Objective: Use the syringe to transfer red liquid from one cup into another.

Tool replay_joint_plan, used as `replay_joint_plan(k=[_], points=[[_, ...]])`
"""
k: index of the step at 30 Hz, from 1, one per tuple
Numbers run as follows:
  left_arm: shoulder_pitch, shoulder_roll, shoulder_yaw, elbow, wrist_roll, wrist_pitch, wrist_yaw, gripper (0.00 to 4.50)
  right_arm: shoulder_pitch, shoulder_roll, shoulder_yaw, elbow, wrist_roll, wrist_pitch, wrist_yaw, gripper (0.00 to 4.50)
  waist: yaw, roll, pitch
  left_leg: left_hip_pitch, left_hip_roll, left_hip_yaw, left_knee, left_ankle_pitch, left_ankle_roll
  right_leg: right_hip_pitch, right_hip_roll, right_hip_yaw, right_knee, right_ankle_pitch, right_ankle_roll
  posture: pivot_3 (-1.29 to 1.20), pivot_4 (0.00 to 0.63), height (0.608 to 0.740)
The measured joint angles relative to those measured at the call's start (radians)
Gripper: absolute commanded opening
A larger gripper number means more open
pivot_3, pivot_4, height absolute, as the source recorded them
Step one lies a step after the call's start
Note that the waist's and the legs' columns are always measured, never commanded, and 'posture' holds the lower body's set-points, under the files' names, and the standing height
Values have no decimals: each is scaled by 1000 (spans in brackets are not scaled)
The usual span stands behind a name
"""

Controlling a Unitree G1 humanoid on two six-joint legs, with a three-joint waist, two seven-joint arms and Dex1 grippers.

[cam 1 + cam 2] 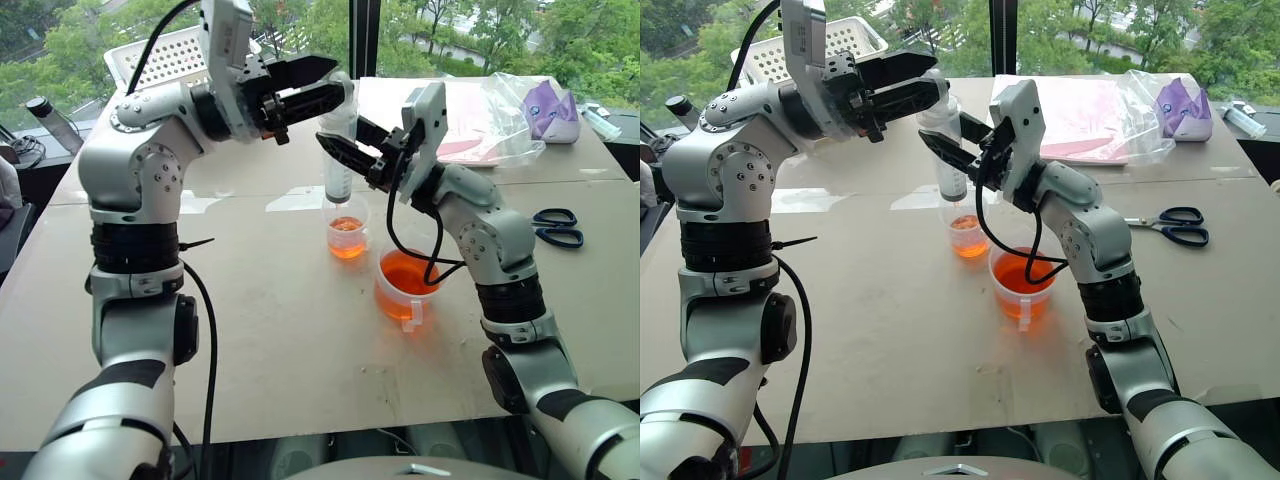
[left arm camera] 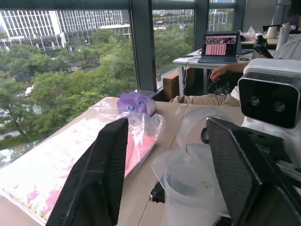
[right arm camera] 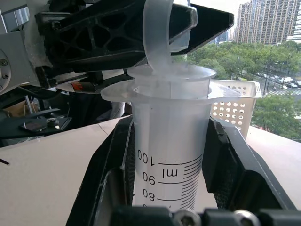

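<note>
Clenching the clear ribbed syringe (image 3: pixel 167 155) barrel — right pincer (image 1: pixel 352 150); matte-black left pincer (image 1: pixel 315 85) released.

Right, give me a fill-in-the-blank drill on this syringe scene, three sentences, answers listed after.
1. The right gripper is shut on the barrel of the ____.
2. The syringe stands upright with its tip over the smaller ____, beside the handled beaker.
3. The left gripper has its fingers ____ on either side of the plunger loop.

Missing words: syringe; cup; open
</note>
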State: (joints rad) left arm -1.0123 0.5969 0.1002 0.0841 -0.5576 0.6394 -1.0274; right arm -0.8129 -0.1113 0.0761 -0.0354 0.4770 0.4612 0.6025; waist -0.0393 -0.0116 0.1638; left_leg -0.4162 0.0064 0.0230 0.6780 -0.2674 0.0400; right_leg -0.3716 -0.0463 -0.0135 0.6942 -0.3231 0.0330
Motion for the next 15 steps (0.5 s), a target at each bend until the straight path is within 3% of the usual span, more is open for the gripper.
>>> replay_joint_plan(k=[9,15], points=[[28,105,-30,-24,-35,35,-128,3305,-35,12,-58,-43,42,-3,-25,1503,-3,-3,0,0,0,1,-2,0,0,-2,0,1,0,0,0,0,150,740],[29,116,-30,-10,-22,24,-123,3305,-35,11,-58,-45,46,-3,-24,1503,1,-3,0,0,0,1,-2,0,0,-2,0,1,0,0,0,0,150,740]])
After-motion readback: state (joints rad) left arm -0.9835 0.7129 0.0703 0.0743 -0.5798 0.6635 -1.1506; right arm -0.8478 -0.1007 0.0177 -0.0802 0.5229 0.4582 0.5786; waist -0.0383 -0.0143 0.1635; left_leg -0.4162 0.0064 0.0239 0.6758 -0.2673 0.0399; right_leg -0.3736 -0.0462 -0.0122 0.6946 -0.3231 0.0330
